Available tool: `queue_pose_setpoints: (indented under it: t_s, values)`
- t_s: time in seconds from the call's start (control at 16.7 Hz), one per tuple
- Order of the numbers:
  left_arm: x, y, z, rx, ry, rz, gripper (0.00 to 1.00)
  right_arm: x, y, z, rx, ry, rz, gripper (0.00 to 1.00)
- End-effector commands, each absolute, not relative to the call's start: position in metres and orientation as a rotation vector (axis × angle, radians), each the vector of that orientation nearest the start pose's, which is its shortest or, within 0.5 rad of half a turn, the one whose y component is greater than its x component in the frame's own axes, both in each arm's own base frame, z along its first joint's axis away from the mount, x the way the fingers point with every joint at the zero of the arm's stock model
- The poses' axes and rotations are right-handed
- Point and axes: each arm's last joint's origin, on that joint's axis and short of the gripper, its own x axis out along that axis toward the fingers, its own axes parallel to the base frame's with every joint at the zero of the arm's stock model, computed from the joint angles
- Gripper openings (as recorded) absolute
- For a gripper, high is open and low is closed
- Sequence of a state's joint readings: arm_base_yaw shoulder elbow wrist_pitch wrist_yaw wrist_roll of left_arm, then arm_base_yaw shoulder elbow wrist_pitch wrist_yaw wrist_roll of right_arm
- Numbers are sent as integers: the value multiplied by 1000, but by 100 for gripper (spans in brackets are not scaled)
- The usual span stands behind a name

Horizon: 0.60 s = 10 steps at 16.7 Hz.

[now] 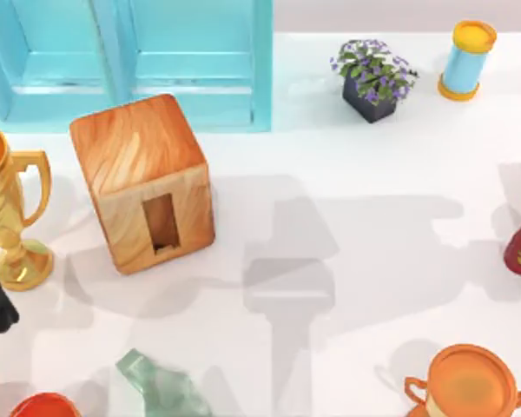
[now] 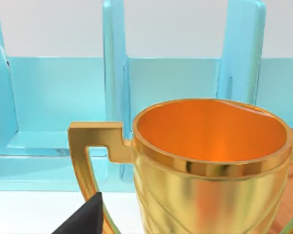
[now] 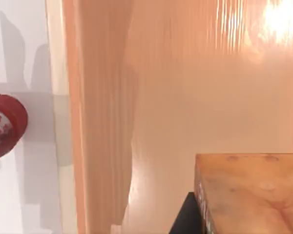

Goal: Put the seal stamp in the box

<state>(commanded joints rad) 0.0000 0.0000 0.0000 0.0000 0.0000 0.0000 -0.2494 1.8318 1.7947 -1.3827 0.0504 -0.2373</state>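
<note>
Now our right tool is at the seal stamp, far from the box. We can't tell its grip; if loose, the stamp drops. Our left tool idles left of the box.

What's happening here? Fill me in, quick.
The small reddish-brown rectangular seal stamp sits right at the right gripper, beside a big orange surface; whether it is gripped is unclear. The large orange-tan wooden box stands at the left of the table, the stamp not yet inside. The left gripper hangs by the gold metal trophy.
</note>
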Motion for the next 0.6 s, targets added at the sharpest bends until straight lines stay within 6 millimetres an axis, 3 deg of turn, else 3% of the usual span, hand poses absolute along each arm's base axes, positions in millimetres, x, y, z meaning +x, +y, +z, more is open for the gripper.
queue_pose_setpoints:
  t_s: [0.12,0.24,0.6]
  values:
    - [106,-1,160,0,0,0,100,332,-120,289,-38,1503,-51,0]
    - [106,-1,160,0,0,0,100,322,-141,272,-8,1551,-23,0]
    - [106,-1,160,0,0,0,100,318,-148,266,5,1568,-9,0]
